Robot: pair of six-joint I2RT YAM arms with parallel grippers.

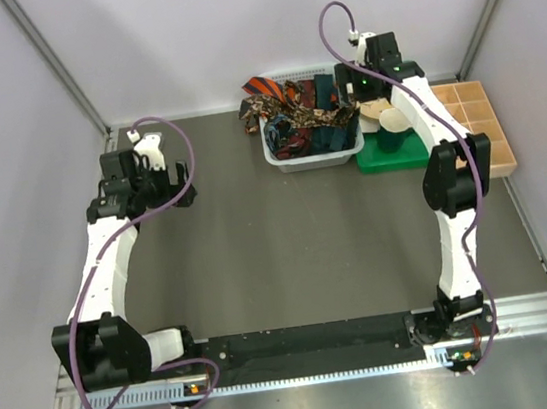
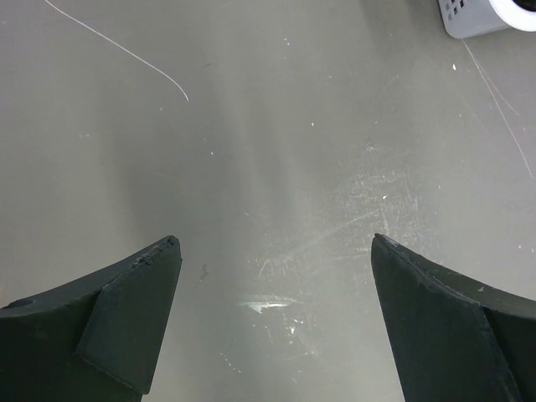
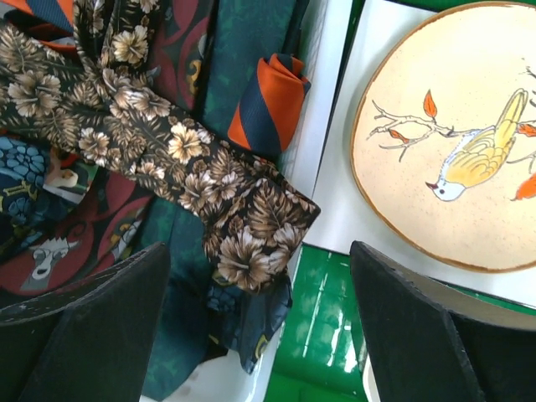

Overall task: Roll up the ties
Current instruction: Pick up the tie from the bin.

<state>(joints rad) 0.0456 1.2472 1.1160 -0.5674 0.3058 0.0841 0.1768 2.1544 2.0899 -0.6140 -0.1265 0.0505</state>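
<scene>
Scratched grey surface (image 2: 276, 126) gleams beneath the left end effector (image 2: 275, 241); pale walls (image 1: 181, 35) and metal corner posts (image 1: 59, 66) rise beyond it.

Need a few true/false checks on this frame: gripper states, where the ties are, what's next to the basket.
1. The left gripper is open above bare table. True.
2. The right gripper is shut on the brown floral tie. False: it is open and holds nothing, with that tie below it.
3. The ties lie piled in the white basket. True.
4. The plate beside the basket shows a fish. False: it shows a yellow bird.
</scene>
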